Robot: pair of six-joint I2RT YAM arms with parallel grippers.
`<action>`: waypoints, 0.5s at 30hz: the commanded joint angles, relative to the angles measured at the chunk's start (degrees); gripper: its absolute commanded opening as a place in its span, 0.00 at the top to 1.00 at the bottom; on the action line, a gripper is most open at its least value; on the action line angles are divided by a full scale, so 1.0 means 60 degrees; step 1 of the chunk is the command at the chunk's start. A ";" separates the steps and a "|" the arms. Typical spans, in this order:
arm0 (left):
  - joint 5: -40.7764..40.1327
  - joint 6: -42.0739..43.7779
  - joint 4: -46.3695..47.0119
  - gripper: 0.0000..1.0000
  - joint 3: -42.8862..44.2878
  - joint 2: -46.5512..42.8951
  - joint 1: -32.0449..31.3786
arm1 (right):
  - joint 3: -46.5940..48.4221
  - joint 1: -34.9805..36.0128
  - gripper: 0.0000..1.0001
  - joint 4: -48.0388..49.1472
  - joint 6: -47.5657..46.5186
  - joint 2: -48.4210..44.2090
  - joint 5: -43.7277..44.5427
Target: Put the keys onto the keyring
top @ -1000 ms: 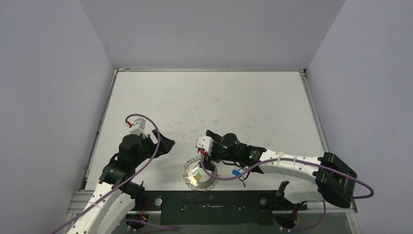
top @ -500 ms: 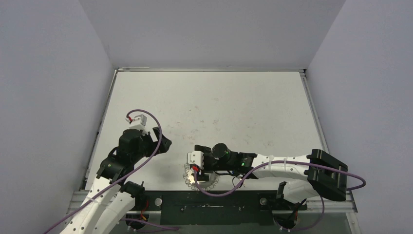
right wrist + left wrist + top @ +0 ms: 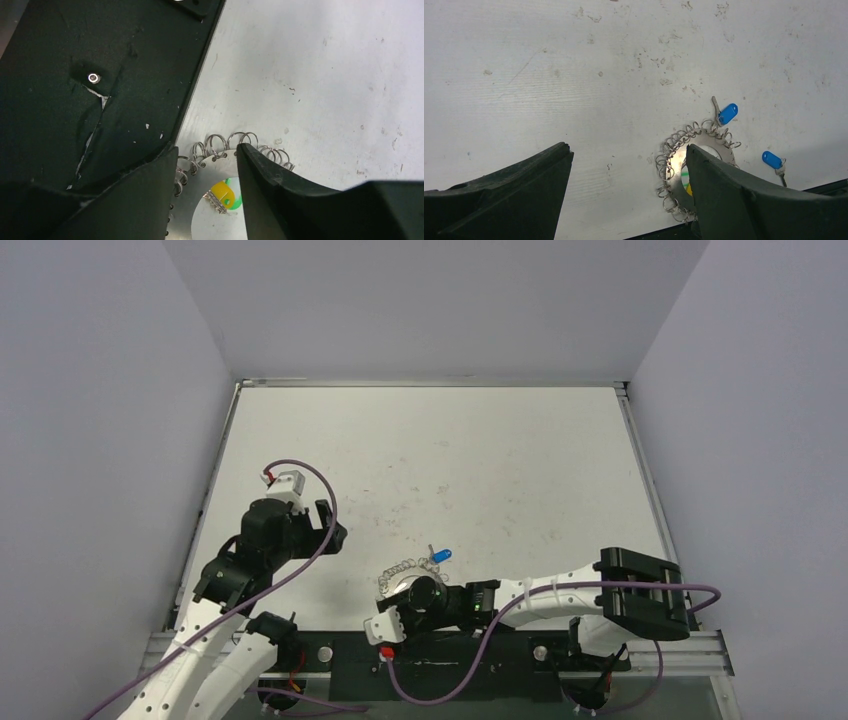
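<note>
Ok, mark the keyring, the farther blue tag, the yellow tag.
keyring (image 3: pixel 667 152), left wrist view, left-edge loops.
farther blue tag (image 3: pixel 727 113), left wrist view, middle.
yellow tag (image 3: pixel 222 191), right wrist view, middle.

No writing, brand mark or number can be read in any of the views. The small blue oval plastic key tag beside the silver wire-looped keyring shows a plain face, with no lettering on it. The second blue tag and the yellow tag inside the ring look equally plain. The scuffed white tabletop carries only specks and smudges, none legible.
</note>
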 commanded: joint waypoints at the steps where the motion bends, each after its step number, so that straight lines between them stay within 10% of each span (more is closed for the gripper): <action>1: -0.0083 0.0246 0.0172 0.18 0.0205 -0.0167 0.0042 | 0.0524 0.0175 0.58 -0.0243 -0.0623 0.0094 0.0347; 15: 0.0036 0.0121 0.0279 0.18 0.0134 -0.0154 0.0044 | 0.1230 0.0562 0.97 -0.1299 -0.0373 0.0864 0.0108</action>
